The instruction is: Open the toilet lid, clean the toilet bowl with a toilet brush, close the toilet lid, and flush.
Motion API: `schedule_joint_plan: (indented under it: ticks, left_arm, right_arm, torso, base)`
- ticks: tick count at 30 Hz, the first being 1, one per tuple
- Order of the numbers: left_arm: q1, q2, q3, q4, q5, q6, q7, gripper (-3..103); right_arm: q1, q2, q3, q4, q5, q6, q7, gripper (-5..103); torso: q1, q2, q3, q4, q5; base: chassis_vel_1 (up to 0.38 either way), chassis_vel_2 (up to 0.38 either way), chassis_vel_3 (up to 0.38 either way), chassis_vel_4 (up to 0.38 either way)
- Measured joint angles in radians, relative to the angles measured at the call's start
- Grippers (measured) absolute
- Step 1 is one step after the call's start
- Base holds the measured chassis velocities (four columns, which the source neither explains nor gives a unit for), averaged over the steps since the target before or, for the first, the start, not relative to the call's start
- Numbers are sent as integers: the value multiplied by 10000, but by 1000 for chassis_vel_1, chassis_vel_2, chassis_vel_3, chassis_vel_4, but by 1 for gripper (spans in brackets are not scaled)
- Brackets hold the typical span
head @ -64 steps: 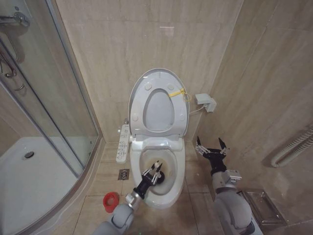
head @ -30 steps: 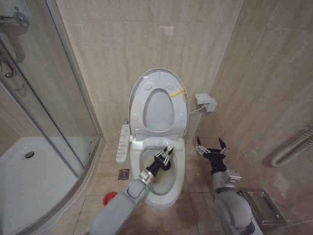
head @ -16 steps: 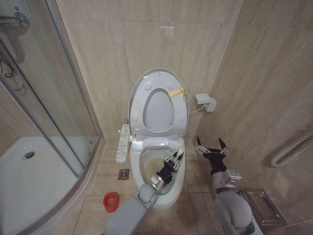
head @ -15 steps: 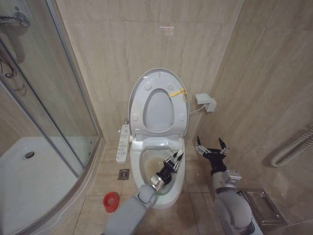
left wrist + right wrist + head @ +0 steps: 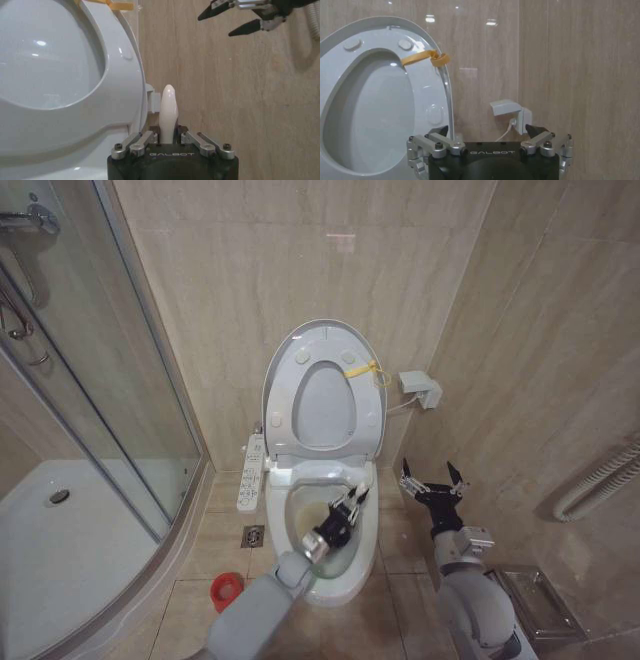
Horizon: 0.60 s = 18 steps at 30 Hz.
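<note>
Left gripper [image 5: 349, 502]: fingers clamp toilet brush [image 5: 167, 111] handle, over toilet bowl [image 5: 370, 530] right rim. Keep bristles low. Right gripper [image 5: 432, 477]: wide, idle.

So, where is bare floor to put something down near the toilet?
Bare tiles lie between the toilet bowl and the right gripper. The other side is crowded: button panel, floor drain, red cup. The left gripper with the brush handle occupies the bowl.
</note>
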<state>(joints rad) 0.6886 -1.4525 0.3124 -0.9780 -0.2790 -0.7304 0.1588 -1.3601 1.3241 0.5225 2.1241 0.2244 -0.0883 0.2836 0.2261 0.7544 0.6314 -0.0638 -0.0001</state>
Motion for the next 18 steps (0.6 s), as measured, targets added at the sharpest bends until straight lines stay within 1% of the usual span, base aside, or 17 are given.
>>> schedule_joint_plan:
  ticks: [6, 9, 10, 13, 14, 18]
  left_arm:
    - [409, 503, -475, -741, 54, 19, -11, 20]
    - [526, 780, -809, -1257, 72, 165, -83, 20]
    - [526, 780, -809, -1257, 72, 165, -83, 20]
    - [849, 1148, -1230, -2013, 64, 323, -168, 20]
    - [849, 1148, -1230, -2013, 64, 323, -168, 20]
    - [1371, 1631, -1709, -2680, 5, 357, -199, 20]
  right_arm:
    - [0, -1, 0, 0, 0, 0, 0, 100]
    - [0, -1, 0, 0, 0, 0, 0, 100]
    - [0, -1, 0, 0, 0, 0, 0, 100]
    - [0, 0, 0, 0, 0, 0, 0, 100]
    - [0, 0, 0, 0, 0, 0, 0, 100]
    - [0, 0, 0, 0, 0, 0, 0, 100]
  torso:
    - [0, 0, 1, -3, -2]
    - [0, 0, 1, -4, -1]
    - [0, 0, 1, -4, -1]
    - [0, 0, 0, -4, -1]
    - [0, 0, 0, -4, -1]
    - [0, 0, 0, 0, -1]
  base:
    - [0, 0, 0, 0]
    - [0, 0, 0, 0]
    - [0, 0, 0, 0]
    - [0, 0, 0, 0]
    - [0, 0, 0, 0]
    - [0, 0, 0, 0]
